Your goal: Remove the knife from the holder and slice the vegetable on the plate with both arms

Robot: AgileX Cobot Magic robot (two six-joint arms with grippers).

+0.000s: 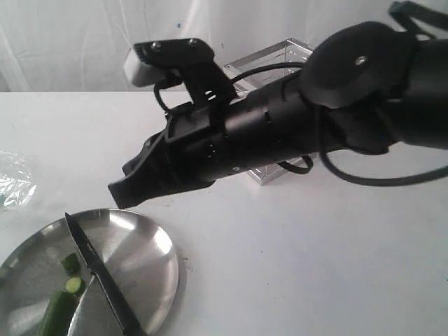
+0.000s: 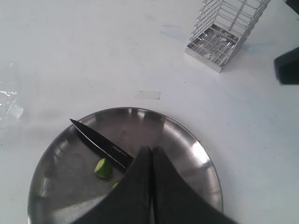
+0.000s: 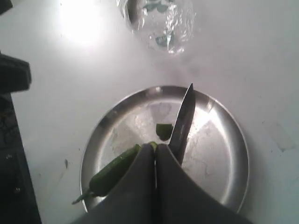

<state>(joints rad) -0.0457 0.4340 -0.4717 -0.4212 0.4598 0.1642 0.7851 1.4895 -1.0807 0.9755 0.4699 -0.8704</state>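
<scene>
The right arm (image 1: 294, 119) stretches in from the right, its gripper (image 1: 120, 194) hanging over the table (image 1: 315, 266) just short of the plate (image 1: 143, 241) — jaws seemingly pressed together, though the angle is poor. The knife (image 1: 96, 269) lies across the plate, beside the vegetable (image 1: 56, 313) and two cut pieces (image 1: 71, 264). The holder (image 1: 269, 176) stands behind the arm.

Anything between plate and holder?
Bare table, bar a pale tape patch near the plate rim; left wrist view shows it.
</scene>
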